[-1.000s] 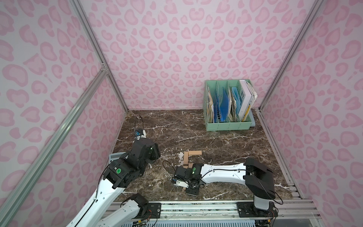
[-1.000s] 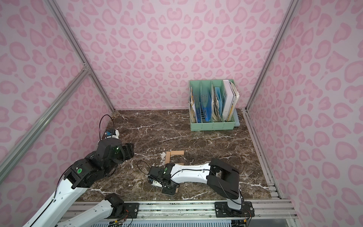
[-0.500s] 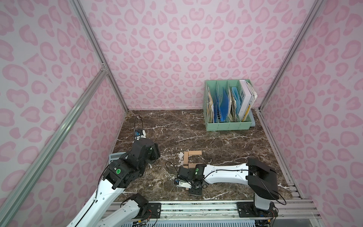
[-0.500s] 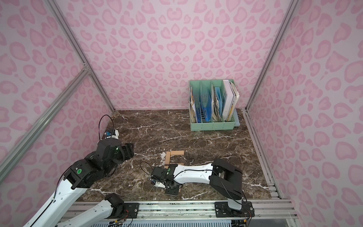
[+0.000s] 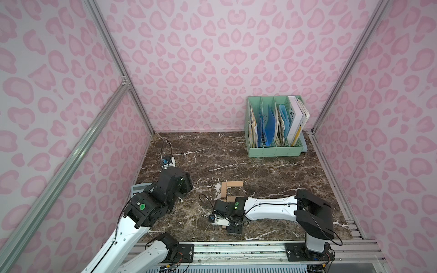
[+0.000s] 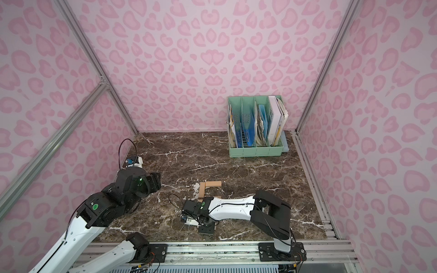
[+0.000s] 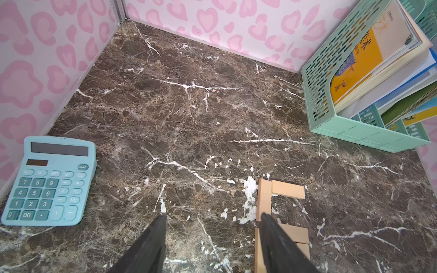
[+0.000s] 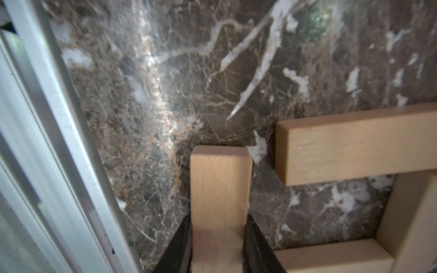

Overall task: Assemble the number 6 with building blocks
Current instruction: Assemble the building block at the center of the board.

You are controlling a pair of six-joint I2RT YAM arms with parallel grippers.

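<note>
Pink patterned walls box in a brown marble worktop, a green file rack at its upper right, a calculator at the left of the left wrist view. The building blocks lie below centre in both top views: the number 6 already has its top bar, left upright and middle bar. The right arm covers the lower loop; its jaws are clamped on one plank, just short of a laid neighbour. That looks like the last piece, needing only to be nudged in and released. The left arm hovers apart, jaws half spread and empty.
</note>
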